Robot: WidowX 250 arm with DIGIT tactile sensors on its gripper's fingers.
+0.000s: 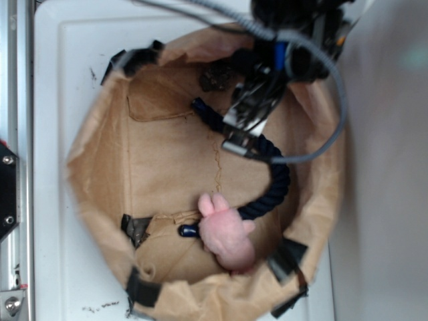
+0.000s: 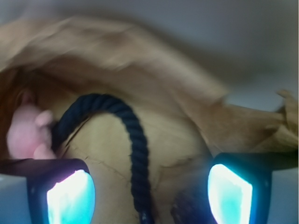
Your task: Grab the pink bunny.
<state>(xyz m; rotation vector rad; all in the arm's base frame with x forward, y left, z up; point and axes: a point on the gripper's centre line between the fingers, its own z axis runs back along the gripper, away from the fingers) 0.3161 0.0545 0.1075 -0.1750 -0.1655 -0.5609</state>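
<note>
The pink bunny [image 1: 227, 231] lies in the near part of the brown paper bag [image 1: 100, 194], ears pointing up-left, touching the navy rope [image 1: 277, 184]. In the wrist view the bunny [image 2: 25, 133] shows at the far left, beyond the left finger. My gripper [image 1: 244, 130] hangs over the far right part of the bag, above the rope and well apart from the bunny. Its jaws stand wide open, and the rope [image 2: 138, 158] and a dark brown lump show in the gap between them. The glowing fingertips [image 2: 70, 198] hold nothing.
A dark brown lump [image 1: 215, 77] sits at the far side of the bag, close to the gripper. The bag's rolled rim carries black tape patches [image 1: 287, 257]. The bag stands on a white tray [image 1: 60, 60]. A grey cable [image 1: 331, 100] loops off the arm at right.
</note>
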